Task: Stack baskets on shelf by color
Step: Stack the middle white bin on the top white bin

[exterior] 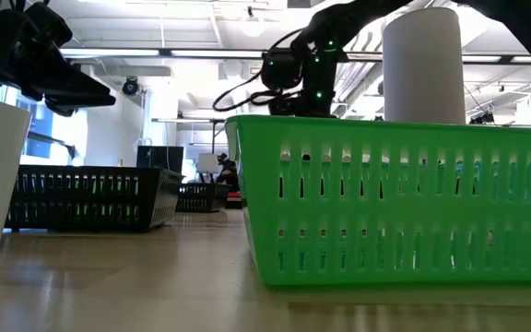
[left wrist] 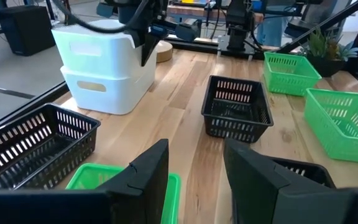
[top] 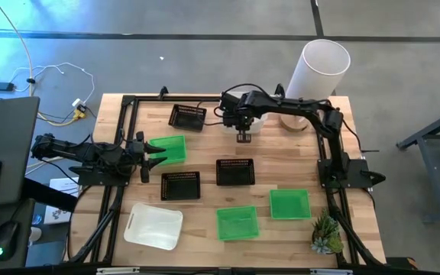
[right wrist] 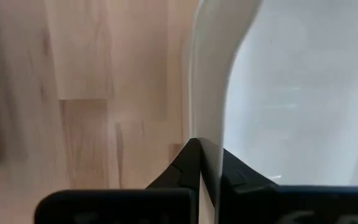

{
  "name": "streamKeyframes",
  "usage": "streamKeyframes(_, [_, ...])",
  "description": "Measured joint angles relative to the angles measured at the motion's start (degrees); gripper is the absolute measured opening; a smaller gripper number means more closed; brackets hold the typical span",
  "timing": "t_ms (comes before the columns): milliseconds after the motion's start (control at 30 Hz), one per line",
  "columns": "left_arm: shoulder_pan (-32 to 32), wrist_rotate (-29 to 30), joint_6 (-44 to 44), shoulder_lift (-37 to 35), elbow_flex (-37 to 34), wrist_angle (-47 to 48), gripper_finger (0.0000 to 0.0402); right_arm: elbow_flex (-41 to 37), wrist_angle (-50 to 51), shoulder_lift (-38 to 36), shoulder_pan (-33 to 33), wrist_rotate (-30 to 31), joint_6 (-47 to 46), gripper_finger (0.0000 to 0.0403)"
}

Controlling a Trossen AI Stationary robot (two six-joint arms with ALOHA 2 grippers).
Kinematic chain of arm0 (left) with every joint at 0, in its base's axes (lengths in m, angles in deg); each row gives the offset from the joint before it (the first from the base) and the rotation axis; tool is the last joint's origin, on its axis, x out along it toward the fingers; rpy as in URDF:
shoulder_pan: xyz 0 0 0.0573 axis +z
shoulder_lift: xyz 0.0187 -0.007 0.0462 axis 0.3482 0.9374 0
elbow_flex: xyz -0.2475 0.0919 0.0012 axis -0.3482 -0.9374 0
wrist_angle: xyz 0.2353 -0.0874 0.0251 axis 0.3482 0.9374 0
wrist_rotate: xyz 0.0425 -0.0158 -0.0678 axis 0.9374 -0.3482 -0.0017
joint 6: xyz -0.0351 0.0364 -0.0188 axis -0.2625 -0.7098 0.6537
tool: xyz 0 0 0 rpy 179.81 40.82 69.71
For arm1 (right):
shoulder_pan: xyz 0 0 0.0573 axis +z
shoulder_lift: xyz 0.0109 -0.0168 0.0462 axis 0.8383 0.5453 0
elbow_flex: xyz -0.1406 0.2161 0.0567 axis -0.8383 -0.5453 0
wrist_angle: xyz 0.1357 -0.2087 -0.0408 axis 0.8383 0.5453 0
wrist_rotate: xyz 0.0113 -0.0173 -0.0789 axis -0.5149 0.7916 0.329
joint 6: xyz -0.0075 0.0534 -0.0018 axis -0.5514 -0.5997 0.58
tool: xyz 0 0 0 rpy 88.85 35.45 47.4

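Wooden table (top: 205, 164) | right gripper (right wrist: 209, 163) pinches white basket (right wrist: 291, 87) rim, 12 o'clock | left gripper (left wrist: 194, 177) open, empty | basket seems light, stiff, thin-walled; rim grip suits

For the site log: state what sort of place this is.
Probably a robotics lab or workshop: a wooden workbench on bare concrete floor, cables trailing beside it, and open ceiling ducts with desks behind.

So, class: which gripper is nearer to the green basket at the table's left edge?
Left. The left gripper hangs open right at that green basket. The right gripper is well across the table, clamped on the rim of the stacked white baskets.
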Motion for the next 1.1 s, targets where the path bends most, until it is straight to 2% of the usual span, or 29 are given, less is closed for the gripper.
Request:
streamKeyframes(733, [-0.01, -0.02, 0.02, 0.02, 0.01, 0.91, 0.0142, -0.02, 0.17, 0.57, 0.0, -0.16, 0.57, 0.0002])
streamKeyframes(833, [0.0, -0.15, 0.02, 0.02, 0.02, 0.91, 0.0142, -0.02, 0.17, 0.57, 0.0, -0.11, -0.22, 0.0019])
streamKeyframes(1100, [-0.02, -1.92, 0.0, 0.02, 0.02, 0.91, 0.0142, 0.4, 0.81, 0.44, 0.02, 3.23, -1.97, 0.0103])
